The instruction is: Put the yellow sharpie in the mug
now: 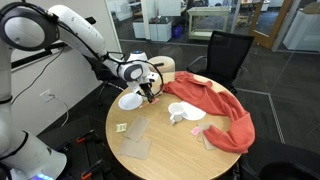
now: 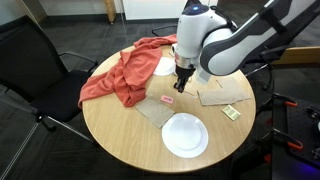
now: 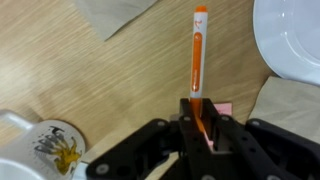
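Note:
My gripper (image 3: 199,118) is shut on the yellow sharpie (image 3: 198,55), a marker with a white barrel that points away from the wrist, above the wooden table. The mug (image 3: 40,148), white with a dark-and-yellow print, sits at the lower left of the wrist view, to the side of the gripper and apart from it. In an exterior view the mug (image 1: 178,115) stands next to the red cloth, with my gripper (image 1: 150,92) hovering between it and the white plate. My gripper also shows in an exterior view (image 2: 182,85), low over the table.
A white plate (image 3: 295,40) (image 1: 130,100) (image 2: 185,135) lies close by. A red cloth (image 1: 215,112) (image 2: 125,75) covers one side of the round table. Brown paper napkins (image 2: 222,95) (image 1: 135,142) and a small pink piece (image 2: 167,101) lie on the wood. A black chair (image 2: 40,60) stands at the edge.

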Controlling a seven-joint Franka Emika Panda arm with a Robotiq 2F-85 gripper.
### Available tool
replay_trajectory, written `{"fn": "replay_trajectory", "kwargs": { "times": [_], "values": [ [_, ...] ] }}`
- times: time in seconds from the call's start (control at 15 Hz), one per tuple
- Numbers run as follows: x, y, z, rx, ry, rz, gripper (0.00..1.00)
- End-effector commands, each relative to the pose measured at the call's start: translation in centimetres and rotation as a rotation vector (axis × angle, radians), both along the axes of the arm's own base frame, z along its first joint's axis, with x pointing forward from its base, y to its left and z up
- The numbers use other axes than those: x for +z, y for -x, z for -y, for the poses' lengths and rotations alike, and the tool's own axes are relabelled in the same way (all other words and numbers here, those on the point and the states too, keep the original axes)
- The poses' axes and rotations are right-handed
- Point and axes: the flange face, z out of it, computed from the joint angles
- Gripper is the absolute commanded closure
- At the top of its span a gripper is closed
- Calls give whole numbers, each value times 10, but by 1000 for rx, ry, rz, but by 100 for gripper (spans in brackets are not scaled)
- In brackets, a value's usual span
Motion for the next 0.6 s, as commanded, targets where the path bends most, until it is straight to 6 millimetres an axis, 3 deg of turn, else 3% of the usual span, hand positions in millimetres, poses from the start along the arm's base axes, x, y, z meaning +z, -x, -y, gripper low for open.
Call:
{"fn": "replay_trajectory", "kwargs": {
  "times": [0.0,0.53],
  "values": [
    [44,4,18,2,-15,-2,96],
    [119,-2,53,89,-11,-40,96]
  ]
}}
